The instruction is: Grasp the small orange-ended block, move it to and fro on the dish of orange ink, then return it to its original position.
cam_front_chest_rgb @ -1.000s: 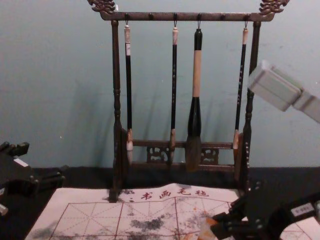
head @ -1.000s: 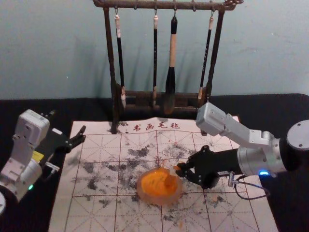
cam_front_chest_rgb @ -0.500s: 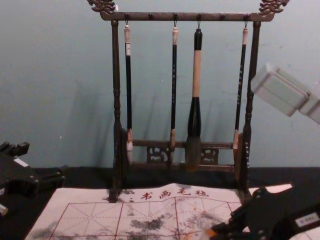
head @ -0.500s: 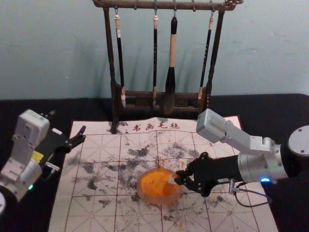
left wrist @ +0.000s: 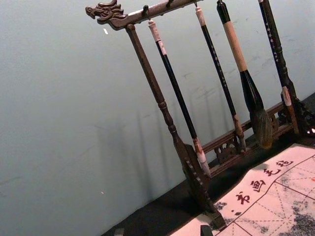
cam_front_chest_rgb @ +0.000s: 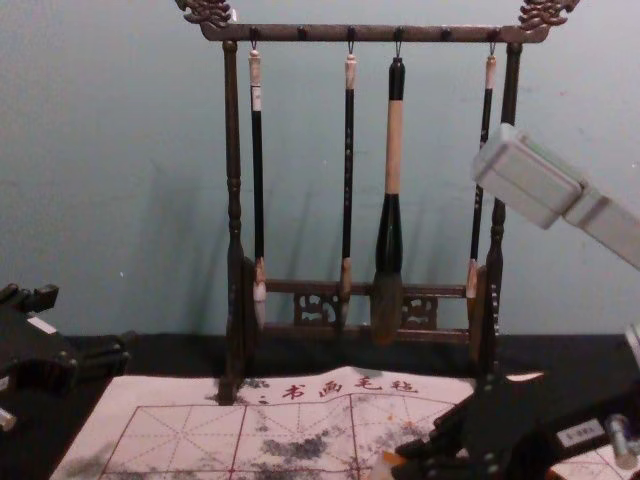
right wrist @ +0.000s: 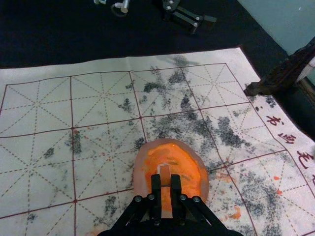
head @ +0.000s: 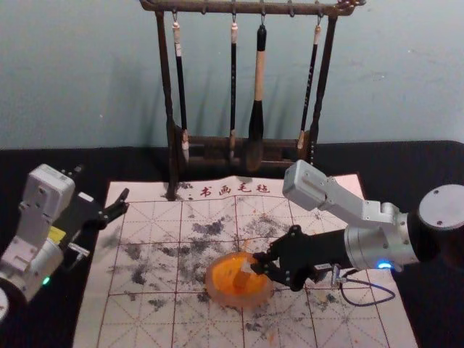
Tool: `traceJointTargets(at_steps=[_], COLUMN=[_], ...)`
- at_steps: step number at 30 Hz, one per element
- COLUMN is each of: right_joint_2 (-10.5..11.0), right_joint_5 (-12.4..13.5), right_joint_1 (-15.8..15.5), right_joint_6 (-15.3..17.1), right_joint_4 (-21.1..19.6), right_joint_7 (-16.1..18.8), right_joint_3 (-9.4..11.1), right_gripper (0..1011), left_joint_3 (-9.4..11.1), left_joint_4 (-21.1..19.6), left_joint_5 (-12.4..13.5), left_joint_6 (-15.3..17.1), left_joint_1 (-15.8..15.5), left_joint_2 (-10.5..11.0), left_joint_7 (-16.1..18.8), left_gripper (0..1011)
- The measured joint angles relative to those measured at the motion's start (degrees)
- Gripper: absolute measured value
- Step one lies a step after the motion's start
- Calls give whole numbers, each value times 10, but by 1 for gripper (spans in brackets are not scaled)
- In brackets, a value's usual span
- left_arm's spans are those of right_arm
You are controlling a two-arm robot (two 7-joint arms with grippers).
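Mat (head: pixel 145 317) “书画毛毡” beneath right end effector (head: pixel 257 263)

The light is dim and diffuse, its source unclear. Faint, soft shadows lie on the wall (head: pixel 65 87) behind and left of the brush rack (head: pixel 217 7). In front of the rack, the pale mat (head: pixel 94 312) looks brighter than the black bench (head: pixel 413 159).

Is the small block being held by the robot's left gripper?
No, the right gripper holds the block between its fingers, over the dish of orange ink.
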Motion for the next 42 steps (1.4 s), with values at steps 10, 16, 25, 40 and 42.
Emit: traceJointTargets(at_steps=[10, 16, 25, 40, 42], right_joint_2=[-14, -18, -10, 16, 17], right_joint_5=[-5, -8, -10, -6, -5], right_joint_1=[11, 14, 12, -6, -8], right_joint_6=[7, 12, 21, 30, 30], right_joint_4=[20, 28, 22, -14, -16], right_joint_7=[-11, -17, -19, -18, -18], right_joint_3=[-1, 1, 7, 15, 15], right_gripper=[80, 80, 80, 80, 80], left_joint_3=[0, 0, 0, 0, 0], left_joint_4=[0, 0, 0, 0, 0], left_joint_5=[0, 0, 0, 0, 0], left_joint_6=[0, 0, 0, 0, 0], left_joint_1=[0, 0, 0, 0, 0], left_joint_2=[0, 0, 0, 0, 0], left_joint_7=[0, 0, 0, 0, 0], left_gripper=[1001, 1001, 1001, 1001, 1001])
